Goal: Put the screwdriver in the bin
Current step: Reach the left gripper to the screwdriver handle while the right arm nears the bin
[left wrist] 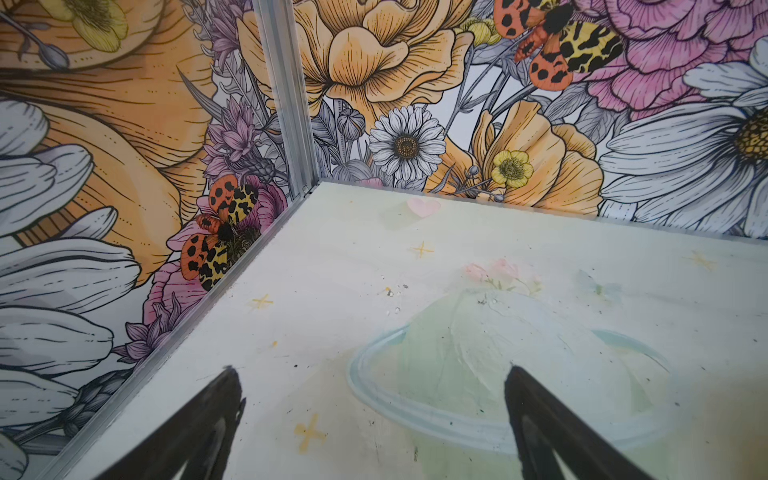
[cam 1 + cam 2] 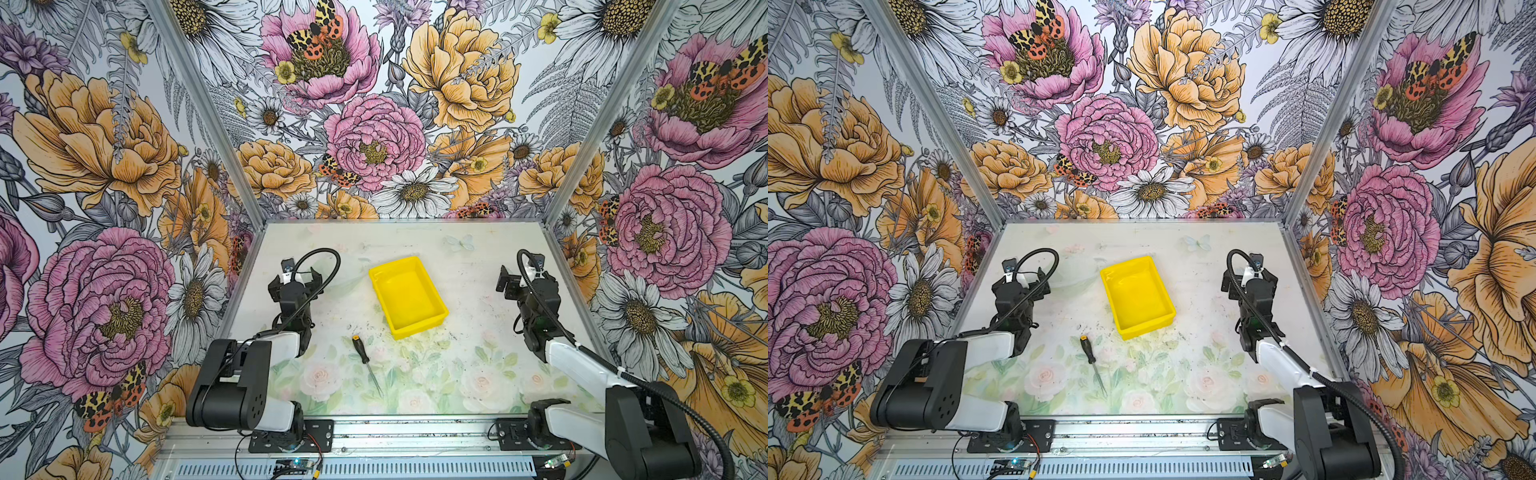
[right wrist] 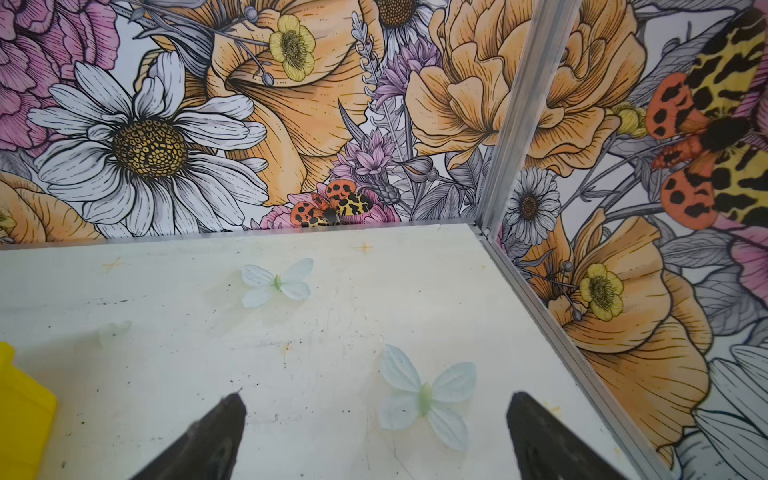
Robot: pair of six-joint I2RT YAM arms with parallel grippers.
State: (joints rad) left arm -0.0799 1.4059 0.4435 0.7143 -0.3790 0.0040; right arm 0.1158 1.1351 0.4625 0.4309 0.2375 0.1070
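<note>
Floral wallpaper (image 2: 374, 124) closed off three sides of the cell, and the pale table (image 2: 457, 374), printed with faint roses and flecked with dark specks, was my working surface. From my console I saw the screwdriver (image 2: 367, 363) lying flat on that table in both top views, out in the open between the two arms and somewhat nearer the left one. Its black handle with the yellow-orange accents pointed toward the back wall, its thin silver shaft toward the near edge. It lay near the bin (image 2: 419, 330) but apart from it, just off the bin's near left corner. The bin was bright yellow, skewed a little on the table, its floor bare.

The left gripper (image 2: 296, 277) stood close to the left wall, about level with the bin and well apart from the screwdriver. In the left wrist view its fingers (image 1: 203, 428) were spread wide with only bare table between them. The right gripper (image 2: 521, 282) stood over by the right wall, likewise spread wide and holding nothing. In the right wrist view its fingers (image 3: 212, 440) framed a painted butterfly (image 3: 426, 399), and a yellow corner of the bin showed at the picture's edge.
</note>
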